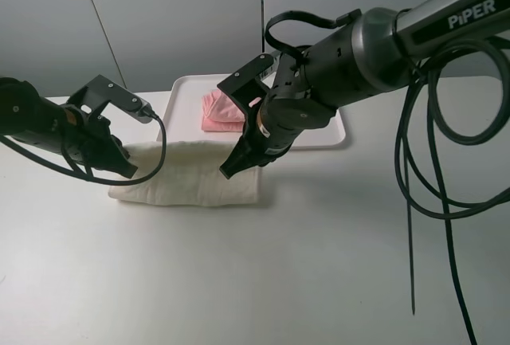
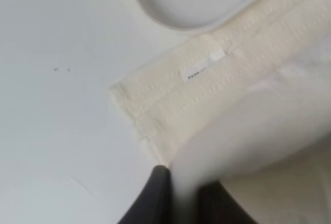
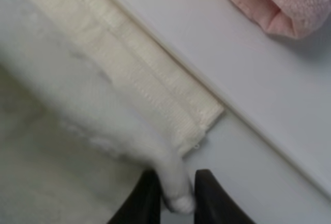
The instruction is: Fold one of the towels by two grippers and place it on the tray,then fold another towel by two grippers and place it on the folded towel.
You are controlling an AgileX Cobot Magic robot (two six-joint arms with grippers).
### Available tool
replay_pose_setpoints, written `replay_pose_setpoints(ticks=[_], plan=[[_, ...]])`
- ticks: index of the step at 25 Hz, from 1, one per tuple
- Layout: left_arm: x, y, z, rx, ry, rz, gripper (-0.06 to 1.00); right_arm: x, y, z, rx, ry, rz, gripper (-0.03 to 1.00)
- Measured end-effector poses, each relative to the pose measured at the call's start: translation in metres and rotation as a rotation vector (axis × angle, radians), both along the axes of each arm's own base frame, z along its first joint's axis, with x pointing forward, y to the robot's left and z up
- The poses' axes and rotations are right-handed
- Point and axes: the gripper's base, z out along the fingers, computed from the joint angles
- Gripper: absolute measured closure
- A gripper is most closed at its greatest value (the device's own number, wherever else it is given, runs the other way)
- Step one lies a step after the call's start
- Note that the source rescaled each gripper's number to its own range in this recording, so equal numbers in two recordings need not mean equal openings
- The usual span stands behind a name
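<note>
1. While the cream-white terry cloth towel [image 1: 191,182] lies folded into a long band on the white table [image 1: 279,273], just in front of the flat white rectangular plastic tray [image 1: 185,94], both arms reach down to it.
2. The black left gripper [image 1: 121,168] is at the band's left end. Its dark fingers [image 2: 158,195] nip a blurred fold of cloth, near the small white label [image 2: 204,64].
3. The black right gripper [image 1: 231,168] is at the band's right end, near the tray, its fingers [image 3: 145,198] pinching a tuft of the same towel.
4. The folded pale pink terry cloth towel [image 1: 217,112] rests on the tray, apart from the cream band.
</note>
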Motion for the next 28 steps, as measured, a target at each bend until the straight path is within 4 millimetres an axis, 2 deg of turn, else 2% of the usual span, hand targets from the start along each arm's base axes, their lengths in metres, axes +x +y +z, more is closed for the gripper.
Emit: replay_pose_setpoints(ticks=[7,10,14,19,24,28], plan=[[0.002,0.002,0.001,-0.055,0.006,0.092,0.36,0.005,-0.01,-0.003,-0.041,0.015,-0.047,0.2],[0.002,0.007,0.001,-0.074,0.027,0.149,0.21,0.004,-0.015,-0.004,-0.079,0.036,-0.079,0.06],[0.01,0.015,0.003,-0.063,0.117,0.227,0.14,0.002,-0.019,-0.004,-0.105,0.101,-0.134,0.02],[0.03,0.022,0.003,-0.03,0.285,0.308,0.05,0.01,-0.011,0.013,-0.051,0.179,-0.139,0.02],[0.044,0.02,0.006,-0.032,0.351,0.359,0.04,0.012,0.003,0.03,0.008,0.256,-0.095,0.02],[0.052,0.019,-0.004,-0.01,0.432,0.385,0.04,0.011,0.009,0.037,0.029,0.308,-0.07,0.02]])
